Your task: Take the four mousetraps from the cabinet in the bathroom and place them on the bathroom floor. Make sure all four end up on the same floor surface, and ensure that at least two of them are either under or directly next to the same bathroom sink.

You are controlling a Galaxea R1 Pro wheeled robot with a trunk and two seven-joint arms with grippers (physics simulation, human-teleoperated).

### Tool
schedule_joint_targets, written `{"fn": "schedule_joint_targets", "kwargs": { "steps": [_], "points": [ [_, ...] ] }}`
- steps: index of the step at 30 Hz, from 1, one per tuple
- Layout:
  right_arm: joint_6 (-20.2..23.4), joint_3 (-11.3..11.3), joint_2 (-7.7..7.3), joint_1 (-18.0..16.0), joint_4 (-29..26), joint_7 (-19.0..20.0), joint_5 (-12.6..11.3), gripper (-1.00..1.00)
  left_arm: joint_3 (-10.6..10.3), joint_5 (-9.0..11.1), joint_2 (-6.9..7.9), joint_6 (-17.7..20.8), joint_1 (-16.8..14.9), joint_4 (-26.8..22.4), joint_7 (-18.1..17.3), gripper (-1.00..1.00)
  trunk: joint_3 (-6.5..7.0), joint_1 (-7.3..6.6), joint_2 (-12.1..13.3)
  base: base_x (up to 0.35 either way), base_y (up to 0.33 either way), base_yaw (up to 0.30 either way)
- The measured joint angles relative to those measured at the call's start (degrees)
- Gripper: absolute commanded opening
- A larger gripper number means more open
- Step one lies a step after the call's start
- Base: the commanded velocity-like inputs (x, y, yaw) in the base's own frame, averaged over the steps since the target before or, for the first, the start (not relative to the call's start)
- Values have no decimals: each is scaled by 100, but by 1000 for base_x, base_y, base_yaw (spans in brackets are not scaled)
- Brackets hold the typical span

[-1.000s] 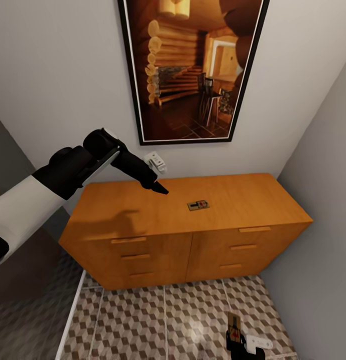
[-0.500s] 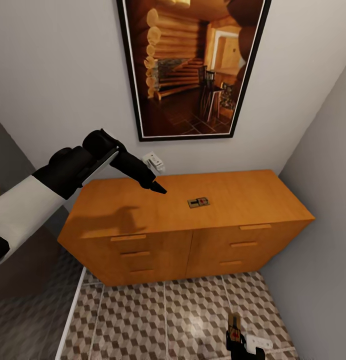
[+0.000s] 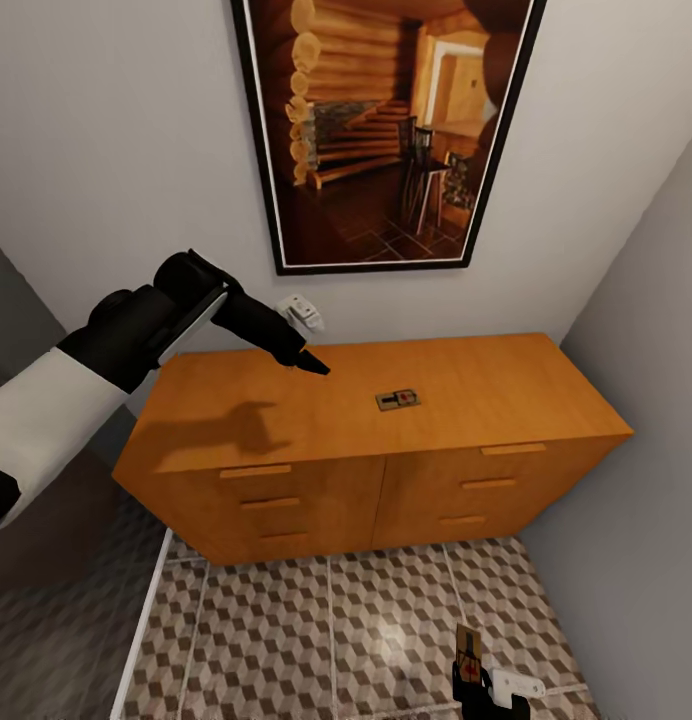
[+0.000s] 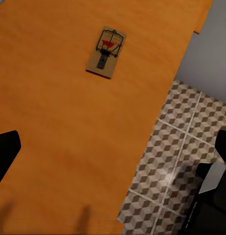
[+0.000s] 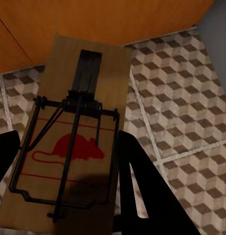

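The step in hand looks like the fetching of another trap from the cabinet (image 3: 366, 400) top, with one trap already carried.

Taking the cabinet as the landmark and going left to right: the left gripper (image 3: 311, 364) hangs above the left half of its top, near the back wall, its dark fingers pointing toward the middle. Whether its jaws are parted or closed I cannot tell from the head view; the left wrist view shows both dark fingertips, far apart at opposite edges of the frame, which settles that they are open. A little right of the gripper, near the top's centre, a mousetrap (image 3: 397, 400) lies flat, apart from the fingers. Below the cabinet's right half, over the bathroom floor (image 3: 286, 640), the right gripper (image 3: 476, 680) is clamped on a second mousetrap (image 5: 74, 142), held clear of the tiles.

The next move calls for carrying the left gripper rightward over the lying trap, squaring the fingers to the board, and coming down onto it.

Against the earlier pictures, the whole view has shifted a little, so the camera has moved; the left gripper sits slightly higher and further back over the top, and the trap on the cabinet lies as before.
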Motion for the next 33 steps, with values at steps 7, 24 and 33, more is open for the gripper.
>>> {"fn": "schedule_joint_targets", "kwargs": {
  "steps": [7,24,33],
  "points": [
    [0,0,0,0,3,0,-3,-100,280,-217,1,-9,0,56,-13,100,-60,0,0,0,0,0],
    [0,0,0,0,5,0,-1,-100,252,-274,-8,7,0,21,-25,100,-142,0,0,0,0,0],
    [0,0,0,0,5,0,-1,-100,244,-274,-8,7,0,19,-25,100,-222,0,0,0,0,0]
  ]
}}
